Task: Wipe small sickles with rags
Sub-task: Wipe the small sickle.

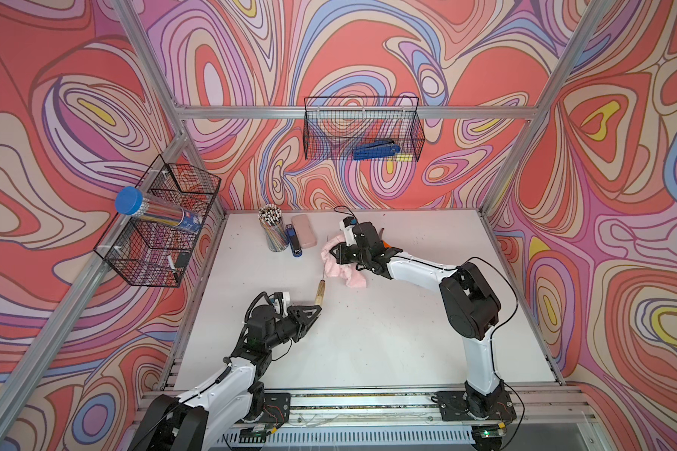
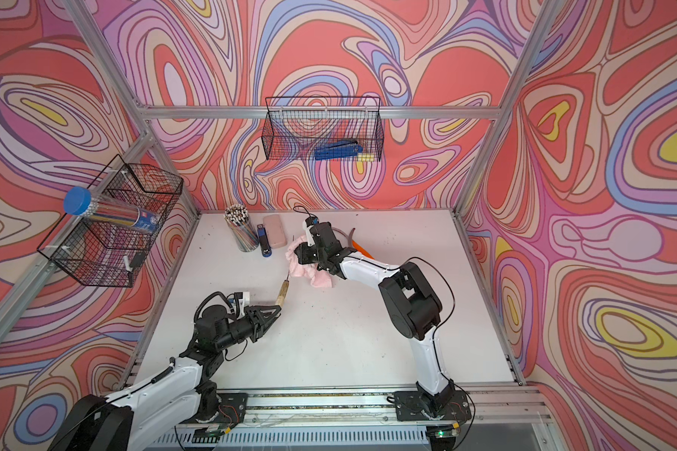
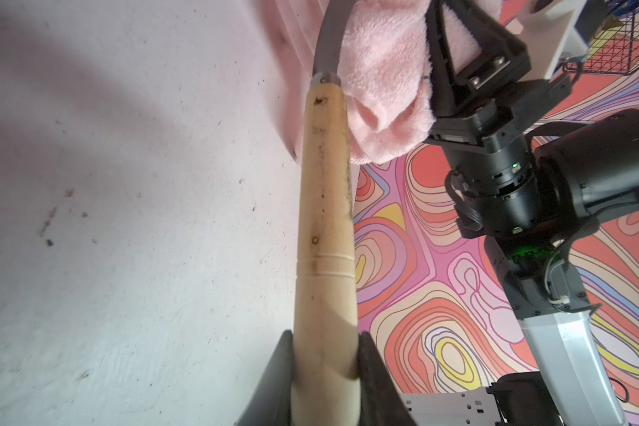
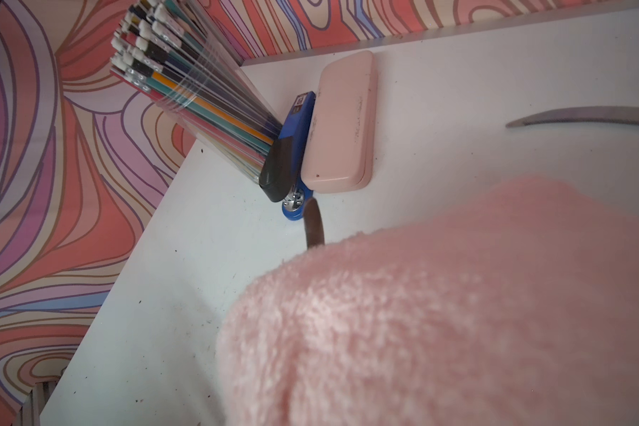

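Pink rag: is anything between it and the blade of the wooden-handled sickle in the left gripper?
Nothing visible. The rag, held by the right gripper, lies directly against the blade just past the wooden handle that the left gripper grips; the blade tip pokes out beyond it.

Bright and even in both top views, lit softly from above, with only faint, short shadows on the white table (image 1: 368, 343). A little soft overall, with wide-angle stretch toward the picture corners.

In the left wrist view, a broad grey shadow over part of the table and pale glare elsewhere. Sharp along the wooden-handled sickle (image 3: 325, 221), blurred at its nearest end.

Dimmer and cooler in the right wrist view. Strongly out of focus on the pink rag (image 4: 439, 313) close to the lens, fairly clear on the pink case (image 4: 344, 121).
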